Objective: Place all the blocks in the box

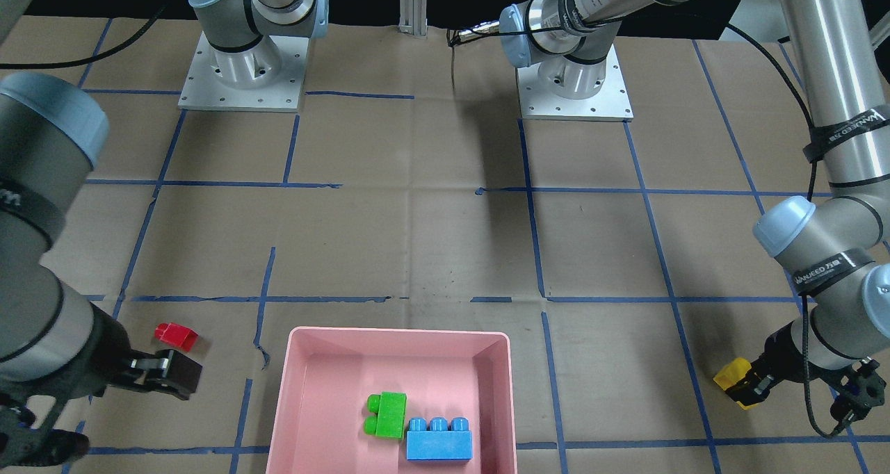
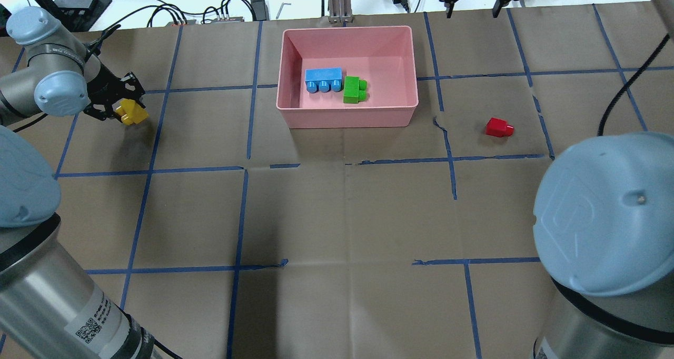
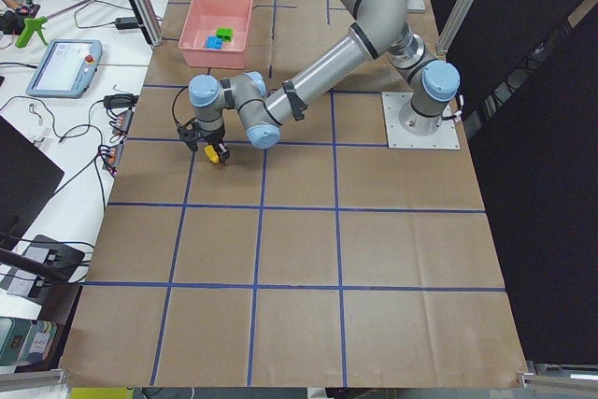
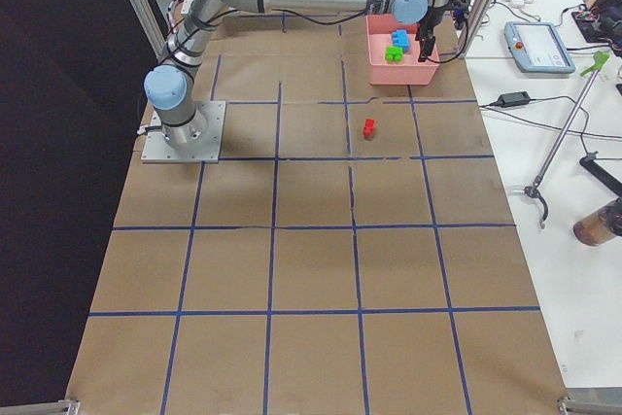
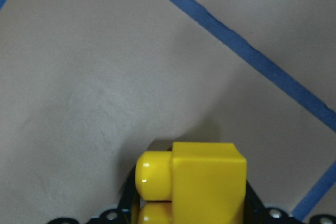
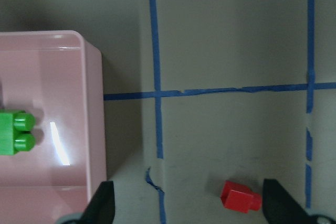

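The pink box [image 2: 347, 29] stands at the table's far middle, with the blue block [image 2: 324, 79] and the green block [image 2: 354, 89] lying side by side inside it. My left gripper [image 2: 124, 109] is shut on the yellow block [image 2: 132, 112], left of the box and a little above the table. The left wrist view shows this block [image 5: 205, 182] between the fingers. The small red block [image 2: 498, 128] lies on the paper right of the box. My right gripper [image 6: 189, 208] is open and empty, high above the red block [image 6: 240, 196].
The table is covered in brown paper with a blue tape grid [image 2: 247, 169]. Both arm bases [image 1: 240, 71] are bolted at the robot's side. Cables and a monitor stand lie beyond the far edge [image 2: 337, 1].
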